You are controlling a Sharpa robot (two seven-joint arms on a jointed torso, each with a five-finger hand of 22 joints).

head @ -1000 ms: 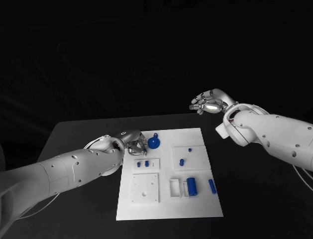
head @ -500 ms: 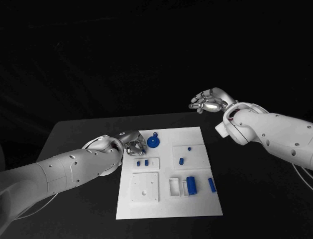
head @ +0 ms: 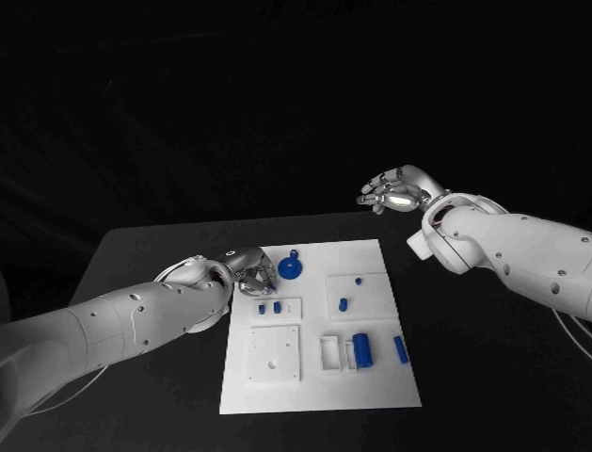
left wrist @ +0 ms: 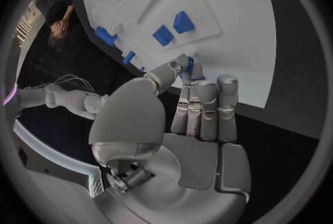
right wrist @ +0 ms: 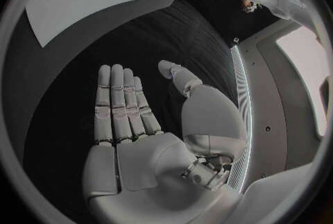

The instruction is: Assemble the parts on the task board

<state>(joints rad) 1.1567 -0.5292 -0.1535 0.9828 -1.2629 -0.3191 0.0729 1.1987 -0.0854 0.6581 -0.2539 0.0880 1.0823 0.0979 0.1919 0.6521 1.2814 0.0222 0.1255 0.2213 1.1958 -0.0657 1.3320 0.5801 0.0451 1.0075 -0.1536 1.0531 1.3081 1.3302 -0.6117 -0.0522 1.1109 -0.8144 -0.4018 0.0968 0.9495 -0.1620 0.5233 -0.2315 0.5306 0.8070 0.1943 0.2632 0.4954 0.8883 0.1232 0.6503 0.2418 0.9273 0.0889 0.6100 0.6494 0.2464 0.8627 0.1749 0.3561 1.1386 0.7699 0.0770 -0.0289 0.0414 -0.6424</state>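
The fingers (left wrist: pixel 201 107) of the left hand (head: pixel 248 268) are held close together and bent toward the thumb, with their tips at a small blue piece left of the round blue part (head: pixel 292 269); in the left wrist view a bit of blue shows between the thumb tip and the fingertips, so the hand seems to touch or pinch this small piece, but whether it really grips it I cannot tell; the round part lies near the far left corner of the task board (head: pixel 377 395), and the hand is at the board's left edge, low over the table (head: pixel 147 250).

The right hand (head: pixel 400 193) is up in the air beyond the far right corner of the board, well apart from it; in the right wrist view its fingers (right wrist: pixel 121 107) are stretched out straight, side by side, the thumb standing off to one side, and the palm has nothing in it.

On the board, toward the near right, a long blue cylinder (head: pixel 362 350) lies in a white holder, and just beside it, nearer the right edge, lies a thin blue bar (head: pixel 400 350); two small blue pieces (head: pixel 268 307) stand in a raised block just on the near side of the left hand; two more small blue pieces (head: pixel 344 303) sit in the block to the right of the middle; a plain white square block (head: pixel 276 354) lies near the left front.
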